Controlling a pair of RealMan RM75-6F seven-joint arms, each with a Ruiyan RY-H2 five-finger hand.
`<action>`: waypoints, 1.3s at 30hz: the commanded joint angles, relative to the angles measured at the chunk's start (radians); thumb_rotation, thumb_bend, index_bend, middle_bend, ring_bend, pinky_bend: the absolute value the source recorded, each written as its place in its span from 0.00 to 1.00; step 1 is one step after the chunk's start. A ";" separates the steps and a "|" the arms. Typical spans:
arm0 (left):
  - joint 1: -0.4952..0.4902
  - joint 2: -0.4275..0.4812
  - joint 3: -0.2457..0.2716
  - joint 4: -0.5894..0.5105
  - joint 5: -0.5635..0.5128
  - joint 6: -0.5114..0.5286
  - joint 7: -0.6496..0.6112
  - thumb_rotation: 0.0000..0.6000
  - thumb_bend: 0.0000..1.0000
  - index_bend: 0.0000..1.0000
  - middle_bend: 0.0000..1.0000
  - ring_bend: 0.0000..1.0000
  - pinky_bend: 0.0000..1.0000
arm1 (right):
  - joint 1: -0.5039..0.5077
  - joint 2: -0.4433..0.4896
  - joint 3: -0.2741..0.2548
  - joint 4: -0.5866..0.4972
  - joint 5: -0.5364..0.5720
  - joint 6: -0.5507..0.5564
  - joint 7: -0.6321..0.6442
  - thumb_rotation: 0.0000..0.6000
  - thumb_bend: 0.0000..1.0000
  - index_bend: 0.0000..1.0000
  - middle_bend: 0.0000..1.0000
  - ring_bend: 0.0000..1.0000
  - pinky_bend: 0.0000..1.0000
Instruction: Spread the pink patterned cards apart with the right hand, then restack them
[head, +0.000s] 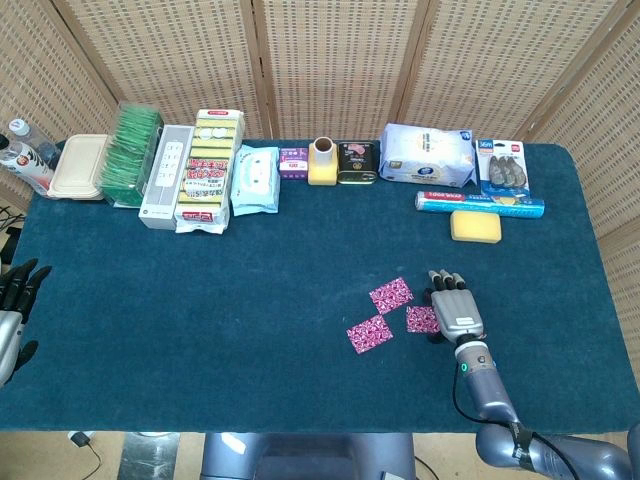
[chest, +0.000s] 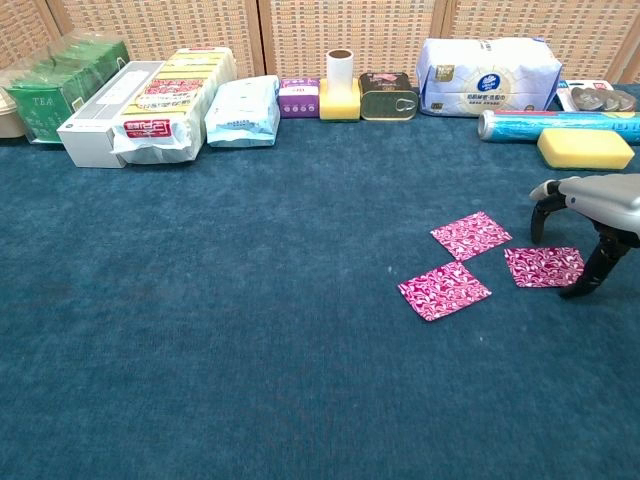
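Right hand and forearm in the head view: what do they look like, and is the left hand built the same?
The right hand has a silver-grey back plate and dark fingers, on a glossy grey-blue forearm with a small green light at the wrist. The left hand, at the frame edge, shows similar dark fingers.
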 joint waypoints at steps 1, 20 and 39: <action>0.001 -0.001 0.000 0.000 0.001 0.002 0.000 1.00 0.13 0.00 0.00 0.00 0.07 | -0.001 -0.001 0.001 0.002 -0.002 0.000 0.000 1.00 0.18 0.39 0.10 0.04 0.07; 0.000 -0.001 -0.001 0.000 -0.001 0.001 0.000 1.00 0.13 0.00 0.00 0.00 0.07 | -0.008 0.001 0.013 -0.007 -0.001 -0.007 -0.001 1.00 0.21 0.38 0.10 0.04 0.08; 0.000 0.000 -0.001 0.000 0.000 0.001 -0.002 1.00 0.13 0.00 0.00 0.00 0.07 | 0.003 -0.002 0.021 -0.006 0.041 -0.025 -0.024 1.00 0.27 0.39 0.09 0.03 0.08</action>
